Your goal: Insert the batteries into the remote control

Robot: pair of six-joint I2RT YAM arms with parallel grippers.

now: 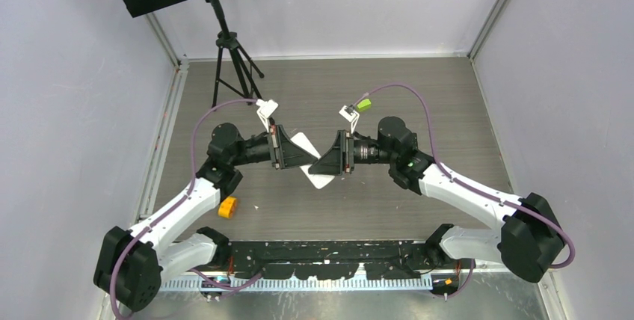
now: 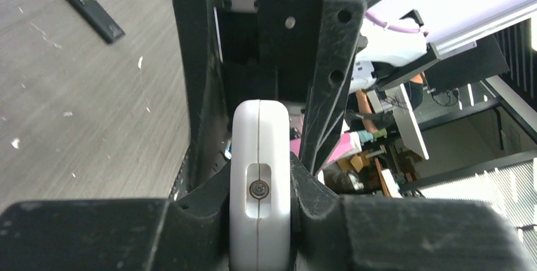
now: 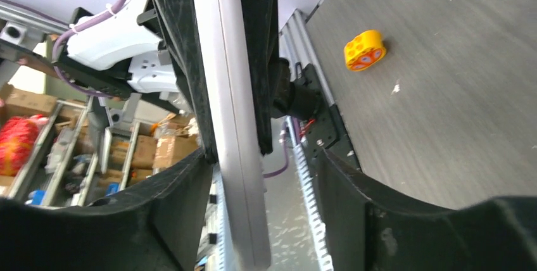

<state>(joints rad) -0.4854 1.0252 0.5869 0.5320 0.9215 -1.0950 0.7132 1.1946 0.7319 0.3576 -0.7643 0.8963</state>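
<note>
Midway up the top view, between the two arms, the white remote control hangs clear of the tabletop. Our left hand is clamped across its flat faces. Our right hand stands apart around its thin edge, not pinching it. We judge it light, rigid and slick-shelled, so we would grip the broad faces near one end and leave the back free for loading. We cannot make out any batteries.
</note>
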